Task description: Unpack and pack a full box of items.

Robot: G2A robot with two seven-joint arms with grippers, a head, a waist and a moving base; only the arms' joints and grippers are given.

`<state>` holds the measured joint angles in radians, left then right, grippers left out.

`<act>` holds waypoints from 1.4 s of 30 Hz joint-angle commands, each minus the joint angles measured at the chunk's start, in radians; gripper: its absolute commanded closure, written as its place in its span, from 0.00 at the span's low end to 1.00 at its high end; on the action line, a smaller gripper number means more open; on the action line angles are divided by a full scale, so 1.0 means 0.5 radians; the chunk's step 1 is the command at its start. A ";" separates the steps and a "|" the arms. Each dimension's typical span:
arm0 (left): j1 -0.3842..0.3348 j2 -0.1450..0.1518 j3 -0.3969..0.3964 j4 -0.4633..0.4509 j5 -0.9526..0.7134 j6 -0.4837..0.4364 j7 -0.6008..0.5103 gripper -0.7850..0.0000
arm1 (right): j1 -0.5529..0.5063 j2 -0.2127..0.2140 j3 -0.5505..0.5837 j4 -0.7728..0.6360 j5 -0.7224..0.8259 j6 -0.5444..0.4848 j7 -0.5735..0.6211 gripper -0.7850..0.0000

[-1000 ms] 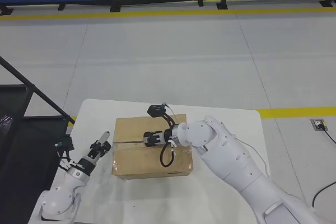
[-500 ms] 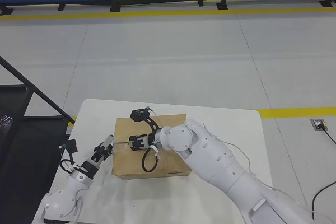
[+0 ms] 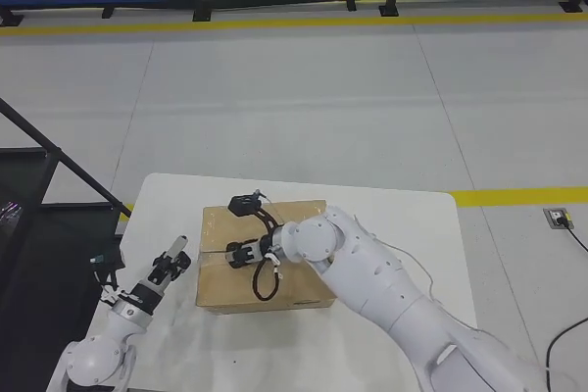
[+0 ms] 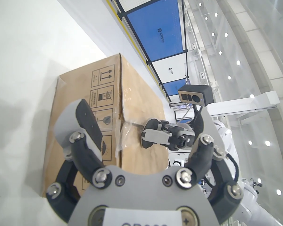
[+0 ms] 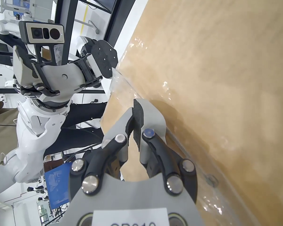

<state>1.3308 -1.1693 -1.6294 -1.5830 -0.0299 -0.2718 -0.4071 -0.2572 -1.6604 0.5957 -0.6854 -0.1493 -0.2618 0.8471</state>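
A sealed cardboard box (image 3: pixel 220 279) sits at the middle of the white table (image 3: pixel 392 225). The right gripper (image 5: pixel 135 109), fingers pressed together, is at its taped top seam. The left gripper (image 3: pixel 179 253) hangs spread wide just beside the box's end.

Black-framed handling pictograms (image 4: pixel 101 99) stacked on the side of a brown cardboard box (image 4: pixel 141 99): twin upward arrows (image 4: pixel 103 75) on top, a crossed-out mark (image 4: pixel 105 94) beneath, then what looks like a wine glass. Lower frames partly hidden, small print under each too fine to read. Dark logo with wordmark (image 4: pixel 160 35) on a blue wall panel (image 4: pixel 153 17). Dark characters, cut off and unreadable, on a white rectangular sticker (image 4: pixel 141 217) at the left wrist and on its twin sticker (image 5: pixel 131 217) at the right.
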 commanded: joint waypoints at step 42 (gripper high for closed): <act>-0.037 0.026 -0.083 0.058 -0.106 0.011 -0.035 0.00 | -0.989 0.616 1.252 -1.221 -0.347 0.177 0.075 1.00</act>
<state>1.3126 -1.1569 -1.6674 -1.5537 -0.0800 -0.2650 -0.4252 -0.7384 -1.3571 1.2081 -1.2733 -0.3183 -0.1612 0.8927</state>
